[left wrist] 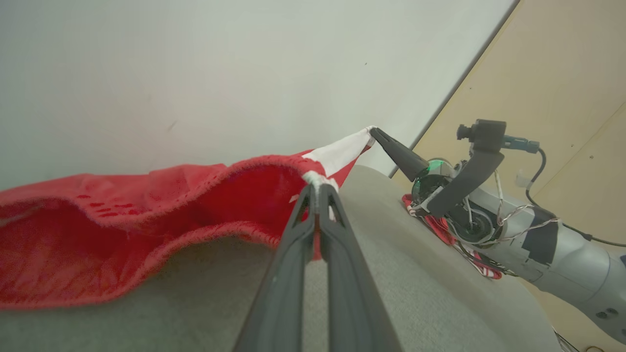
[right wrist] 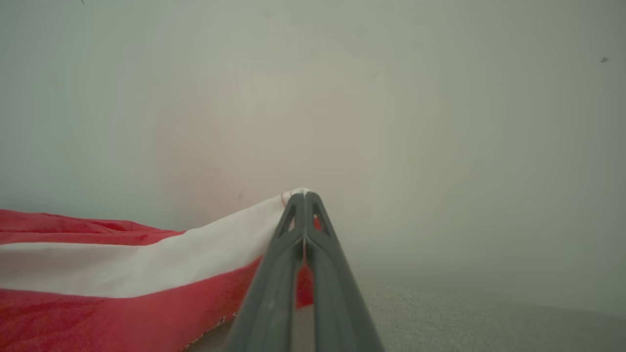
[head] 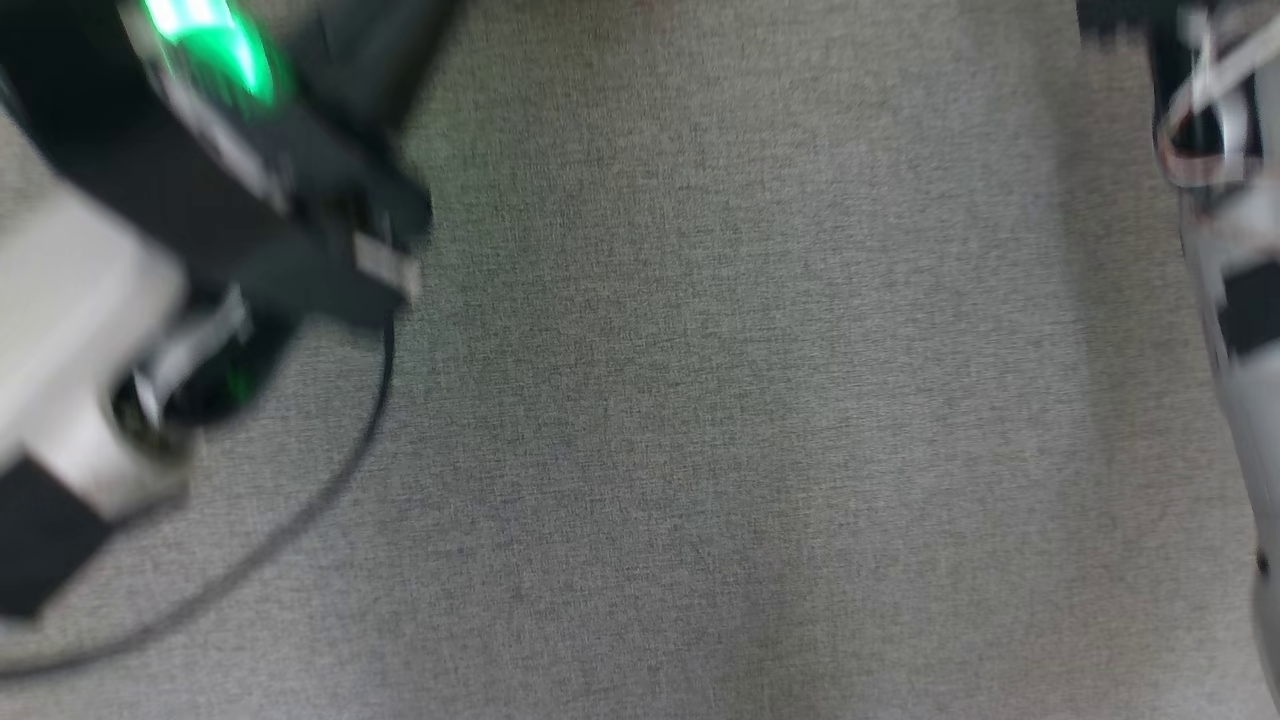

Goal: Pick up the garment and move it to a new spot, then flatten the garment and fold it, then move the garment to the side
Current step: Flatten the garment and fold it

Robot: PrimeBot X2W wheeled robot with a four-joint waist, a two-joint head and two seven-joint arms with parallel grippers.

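Note:
The garment [left wrist: 122, 230] is red knit with a white band, lifted and stretched above the grey padded surface [left wrist: 415, 274]. My left gripper [left wrist: 318, 188] is shut on its white edge. My right gripper [left wrist: 371, 131] shows farther off in the left wrist view, pinching the white corner. In the right wrist view the right gripper [right wrist: 304, 195] is shut on that white-and-red corner, and the garment [right wrist: 122, 274] trails off to the left. The blurred head view shows my left arm [head: 200, 200] with a green light and my right arm [head: 1230, 250] at the edges.
A pale wall [left wrist: 195, 73] stands behind the surface, with a wooden panel [left wrist: 562, 73] to its right. A black cable [head: 350, 450] loops over the grey surface [head: 700, 400] by the left arm.

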